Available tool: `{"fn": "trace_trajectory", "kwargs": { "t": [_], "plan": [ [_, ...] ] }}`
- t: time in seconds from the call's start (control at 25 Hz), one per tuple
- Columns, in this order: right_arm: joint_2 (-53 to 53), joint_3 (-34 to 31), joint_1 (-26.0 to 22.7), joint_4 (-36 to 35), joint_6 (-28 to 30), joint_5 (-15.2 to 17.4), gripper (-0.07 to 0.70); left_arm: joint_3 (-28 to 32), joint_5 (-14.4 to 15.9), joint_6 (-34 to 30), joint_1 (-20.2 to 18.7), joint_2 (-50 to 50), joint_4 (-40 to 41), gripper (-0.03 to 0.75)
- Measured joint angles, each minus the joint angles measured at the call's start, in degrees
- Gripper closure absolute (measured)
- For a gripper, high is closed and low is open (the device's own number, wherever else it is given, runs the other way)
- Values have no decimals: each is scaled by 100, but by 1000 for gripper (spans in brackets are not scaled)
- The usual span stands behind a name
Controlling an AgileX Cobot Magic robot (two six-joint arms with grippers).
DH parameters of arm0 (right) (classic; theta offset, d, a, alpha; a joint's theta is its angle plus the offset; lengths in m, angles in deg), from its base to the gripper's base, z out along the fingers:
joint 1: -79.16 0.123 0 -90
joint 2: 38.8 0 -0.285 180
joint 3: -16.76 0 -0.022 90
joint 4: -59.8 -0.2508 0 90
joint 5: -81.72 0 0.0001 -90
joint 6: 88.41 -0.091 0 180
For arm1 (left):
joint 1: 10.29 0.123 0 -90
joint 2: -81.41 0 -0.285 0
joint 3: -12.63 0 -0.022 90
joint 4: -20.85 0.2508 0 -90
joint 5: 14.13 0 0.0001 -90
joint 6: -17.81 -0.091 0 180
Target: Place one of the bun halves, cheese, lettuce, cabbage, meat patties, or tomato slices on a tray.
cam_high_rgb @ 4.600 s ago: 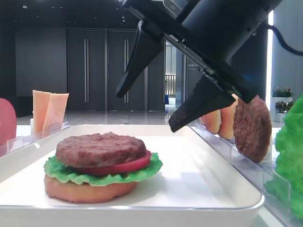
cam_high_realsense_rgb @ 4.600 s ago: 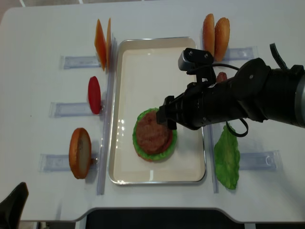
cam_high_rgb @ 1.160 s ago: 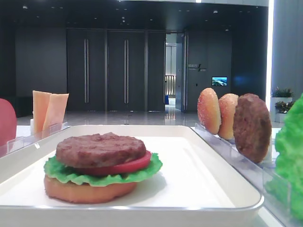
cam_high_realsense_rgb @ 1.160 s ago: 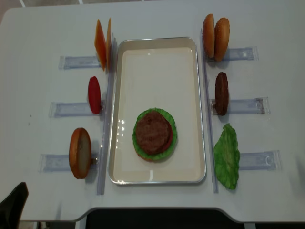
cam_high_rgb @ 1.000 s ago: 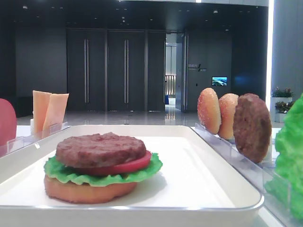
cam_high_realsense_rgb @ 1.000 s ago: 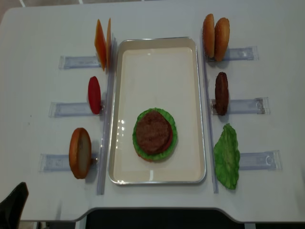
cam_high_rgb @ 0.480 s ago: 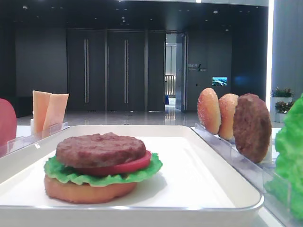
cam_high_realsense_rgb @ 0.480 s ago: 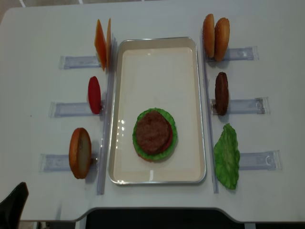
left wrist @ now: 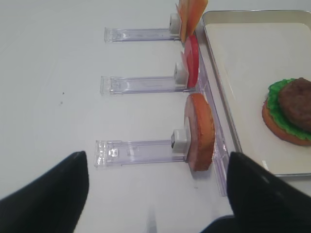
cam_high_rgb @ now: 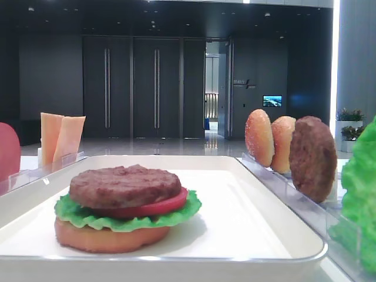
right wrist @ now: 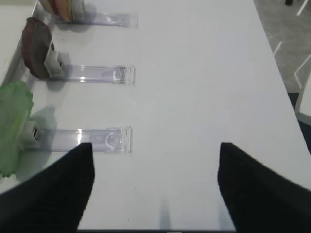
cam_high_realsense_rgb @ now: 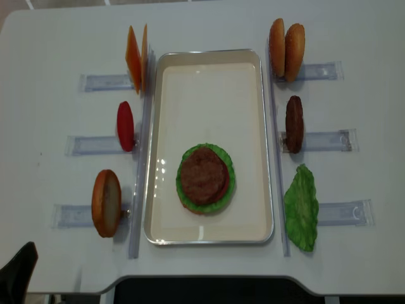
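the tray point(cam_high_realsense_rgb: 209, 69) lies along the middle of the bench point(cam_high_realsense_rgb: 50, 38), and a half-built burger point(cam_high_realsense_rgb: 205, 178) sits in its near half: a bun half at the bottom, lettuce, a tomato slice, and a meat patty point(cam_high_rgb: 124, 185) on top. the far half of the tray is bare.

the remaining pieces stand on edge in clear holders along both long sides of the tray. toward the bench's left edge are the cheese point(cam_high_realsense_rgb: 136, 58) at the far end, a tomato slice point(cam_high_realsense_rgb: 125, 126) in the middle and a bun half point(cam_high_realsense_rgb: 106, 202) nearest the front. toward the right edge are two bun halves point(cam_high_realsense_rgb: 286, 49), a spare meat patty point(cam_high_realsense_rgb: 294, 124) and a lettuce leaf point(cam_high_realsense_rgb: 301, 208).

the right gripper point(right wrist: 154, 187) hovers above the bench near the front right corner, jaws spread wide with nothing between them. the left gripper point(left wrist: 158, 187) hangs near the front left, also spread and empty, facing the bun half in its holder.

judging from the stack, cheese or a top bun seems the likely next piece. whichever is chosen, it should go well if the gripper comes down over the upright piece, pinches its flat faces, lifts straight out of the holder, then lays it flat and centred on the patty, letting go low so the stack does not slide
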Motion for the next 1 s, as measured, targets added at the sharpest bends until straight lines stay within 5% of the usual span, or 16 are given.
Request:
{"fn": "trace_trajectory", "kwargs": {
  "t": [0.4, 1.0],
  "plan": [
    [-126, -110, 0, 0, 59, -19, 125, 0, 0, 0, 0, 0, 0, 24],
    [-137, -334, 0, 0, 57, -516, 125, 0, 0, 0, 0, 0, 0, 24]
  ]
}}
